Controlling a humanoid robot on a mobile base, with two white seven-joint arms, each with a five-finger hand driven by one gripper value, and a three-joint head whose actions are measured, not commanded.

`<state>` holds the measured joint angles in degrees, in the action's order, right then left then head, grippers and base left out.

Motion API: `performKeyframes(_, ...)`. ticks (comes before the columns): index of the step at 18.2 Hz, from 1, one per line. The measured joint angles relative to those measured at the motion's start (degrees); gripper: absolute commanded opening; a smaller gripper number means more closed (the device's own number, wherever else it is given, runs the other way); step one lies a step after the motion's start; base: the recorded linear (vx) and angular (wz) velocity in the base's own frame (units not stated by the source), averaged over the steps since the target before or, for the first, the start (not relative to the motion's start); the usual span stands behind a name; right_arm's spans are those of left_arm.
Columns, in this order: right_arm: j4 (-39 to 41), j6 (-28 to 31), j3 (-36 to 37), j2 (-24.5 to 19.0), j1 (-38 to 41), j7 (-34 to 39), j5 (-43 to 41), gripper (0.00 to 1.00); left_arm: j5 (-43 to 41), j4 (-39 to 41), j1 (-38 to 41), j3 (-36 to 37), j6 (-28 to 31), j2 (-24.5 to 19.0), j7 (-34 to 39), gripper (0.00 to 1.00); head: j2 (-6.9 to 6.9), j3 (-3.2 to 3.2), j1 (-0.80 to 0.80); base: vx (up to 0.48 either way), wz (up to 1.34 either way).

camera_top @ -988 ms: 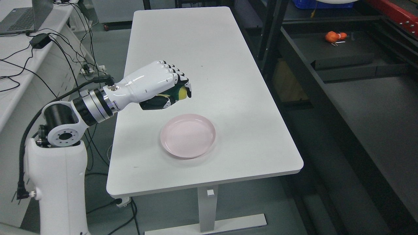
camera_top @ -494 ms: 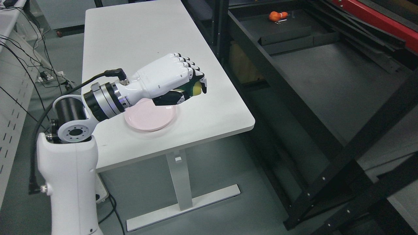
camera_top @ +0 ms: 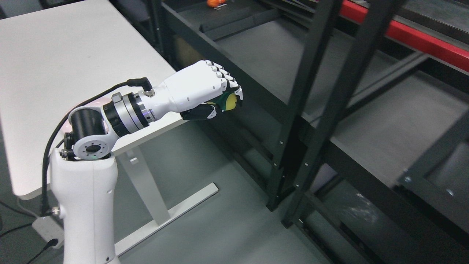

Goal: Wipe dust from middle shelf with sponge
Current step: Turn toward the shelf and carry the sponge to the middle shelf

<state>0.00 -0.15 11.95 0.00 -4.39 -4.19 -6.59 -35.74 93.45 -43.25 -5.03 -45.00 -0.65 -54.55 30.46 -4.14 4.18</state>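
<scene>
Left hand (camera_top: 216,97): fingers curled tight round the sponge (camera_top: 228,101); you have it in a full fist, held in the air past the worktop's corner and just short of the rack.
Sponge: only a yellow face with a dark green edge shows between fingertips and thumb; the rest sits inside the fist.
Handling, judged: light and soft; it will squash under the fingers, so expect the wiping face to be small. It should not slip from this hold. You would do best to keep the grip on its sides and leave one flat face free to meet the shelf.
Right hand: not in view.
Worktop (camera_top: 73,55): white, behind and left of the arm; nothing of the task lies on the part you can see.
Shelf (camera_top: 263,55): dark grey deck of the black rack, ahead and right of the hand, not yet touched. Whether this is the middle one, you cannot confirm; the rack's top is cut off.
Upright (camera_top: 311,69): black post standing between the hand and much of the deck; judge it the obstacle to any reach.
Dust: none can be made out on the dark surface.
Orange thing (camera_top: 212,3): at the far end of the deck, cut by the top edge; identity unclear.
Red beam (camera_top: 403,36): upper right, part of a farther rack.
</scene>
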Motion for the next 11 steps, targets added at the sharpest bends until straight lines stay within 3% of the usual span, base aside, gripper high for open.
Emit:
performKeyframes(5, 0.0, 0.0, 0.0, 0.0, 0.0, 0.0, 0.0, 1.0, -0.1, 0.0, 0.0, 0.4, 0.0, 0.3, 0.1, 0.04, 0.0, 0.0, 0.0, -0.218, -1.06)
performKeyframes(11, 0.0, 0.0, 0.0, 0.0, 0.0, -0.3, 0.0, 1.0, -0.1, 0.0, -0.1, 0.5, 0.0, 0.4, 0.2, 0.05, -0.02, 0.0, 0.0, -0.098, -1.16)
